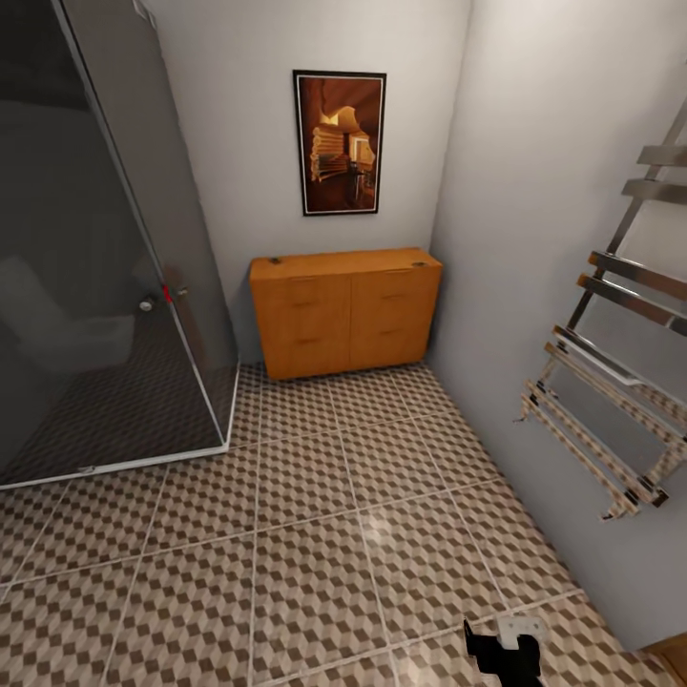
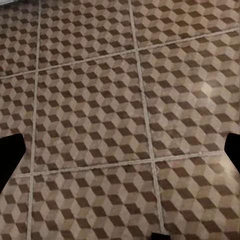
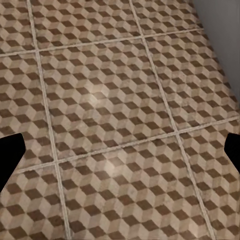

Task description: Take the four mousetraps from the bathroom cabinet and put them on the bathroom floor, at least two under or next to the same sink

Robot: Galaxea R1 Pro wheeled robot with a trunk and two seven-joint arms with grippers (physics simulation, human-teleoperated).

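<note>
The orange-brown cabinet [image 1: 345, 310] stands against the far wall, its drawer fronts shut. On its top lie two small flat dark-marked pieces, one near the left end [image 1: 275, 260] and one near the right end [image 1: 418, 264]; they are too small to confirm as mousetraps. The cube-patterned bathroom floor [image 1: 315, 534] stretches from me to the cabinet. My left gripper [image 2: 120, 152] hangs open over bare tiles, its black fingertips [image 2: 10, 155] wide apart. My right gripper [image 3: 120, 155] is open too, with nothing between its fingertips [image 3: 232, 150]. The sink is out of view.
A dark glass shower enclosure [image 1: 105, 286] fills the left side. A chrome towel rack [image 1: 611, 382] juts from the right wall. A framed picture [image 1: 339, 141] hangs above the cabinet. The end of my right arm [image 1: 501, 654] shows at the bottom edge.
</note>
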